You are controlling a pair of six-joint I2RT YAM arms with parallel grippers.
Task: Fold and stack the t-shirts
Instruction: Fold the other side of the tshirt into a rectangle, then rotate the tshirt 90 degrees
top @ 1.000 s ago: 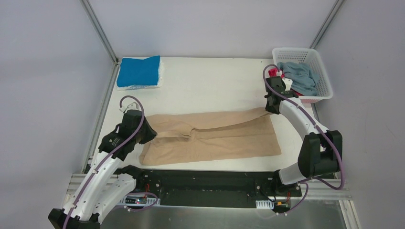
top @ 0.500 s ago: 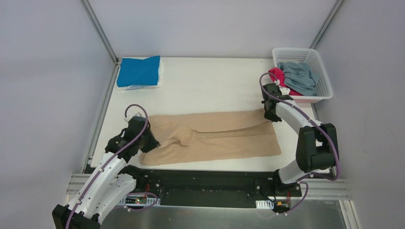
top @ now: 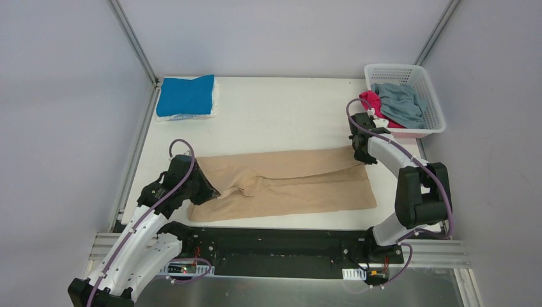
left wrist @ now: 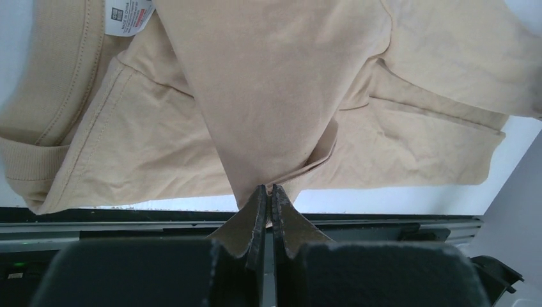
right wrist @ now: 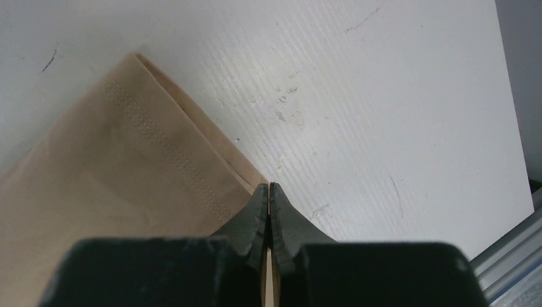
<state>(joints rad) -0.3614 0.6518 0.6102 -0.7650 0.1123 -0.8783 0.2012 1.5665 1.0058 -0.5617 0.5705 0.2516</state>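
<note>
The tan t-shirt (top: 287, 182) lies spread lengthwise across the near half of the table, partly folded over itself. My left gripper (top: 208, 192) is shut on a fold of the tan t-shirt (left wrist: 275, 96) near its left end and holds that cloth lifted; the collar label shows at the top left of the left wrist view. My right gripper (top: 362, 155) is shut on the far right corner of the tan t-shirt (right wrist: 128, 192) at the hem. A folded bright blue t-shirt (top: 185, 96) lies at the far left corner. The grey-blue t-shirt (top: 401, 102) and magenta-pink t-shirt (top: 372, 99) sit in the basket.
The white lattice basket (top: 429, 102) stands at the far right corner, just behind my right arm. The blue shirt rests on a white sheet. A black rail runs along the table's near edge (top: 275, 243). Grey walls stand close on both sides.
My left gripper has moved to the right and nearer, drawing the shirt's left end over itself. My right gripper has moved slightly towards the near side with the hem corner.
</note>
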